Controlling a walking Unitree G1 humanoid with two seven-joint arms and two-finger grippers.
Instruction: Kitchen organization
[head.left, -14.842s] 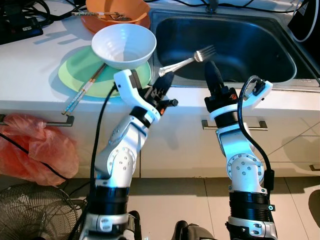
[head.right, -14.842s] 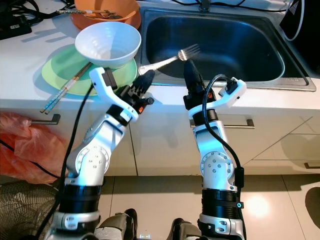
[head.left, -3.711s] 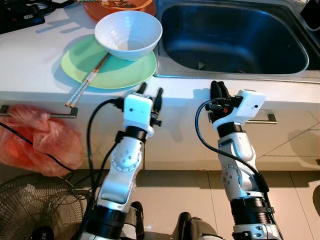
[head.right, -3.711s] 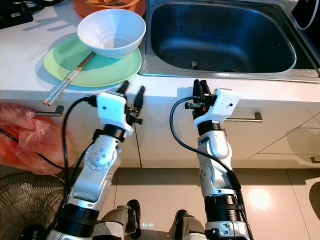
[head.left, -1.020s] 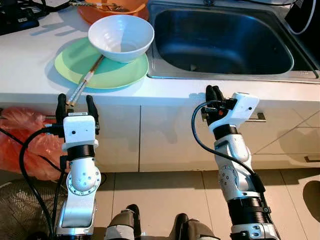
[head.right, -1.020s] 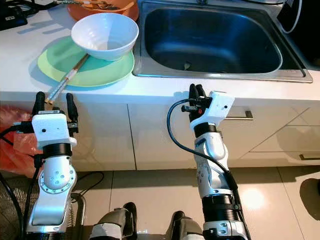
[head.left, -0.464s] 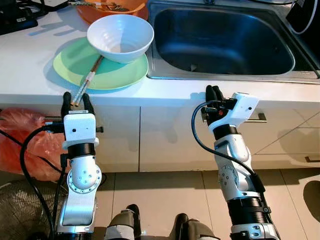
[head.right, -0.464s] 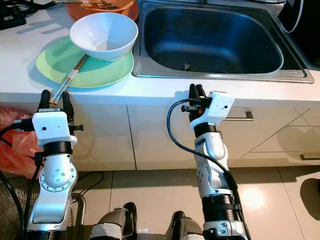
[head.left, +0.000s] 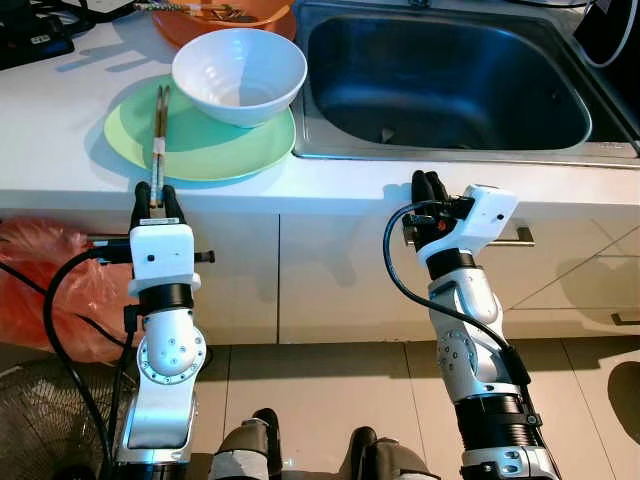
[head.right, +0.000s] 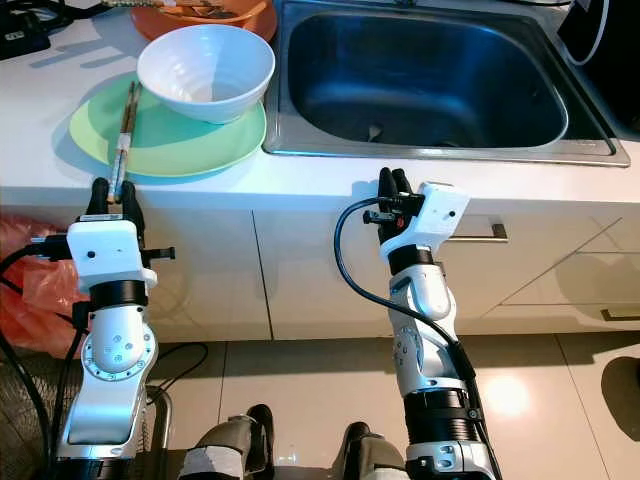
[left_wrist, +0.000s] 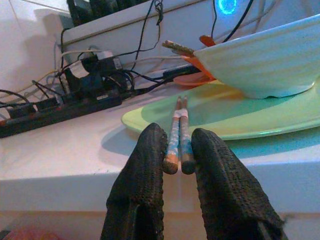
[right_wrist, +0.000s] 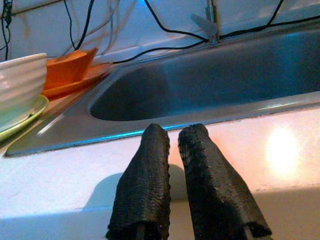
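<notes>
Nearest, the left gripper stands at the counter's front edge, its fingers pinched on the near ends of a pair of chopsticks. These run away from it onto the green plate; beyond sit the white bowl and an orange bowl. The right gripper, fingers together and empty, waits below the sink. The step looks like lifting the chopsticks; next, probably raising them clear without tipping the plate.
</notes>
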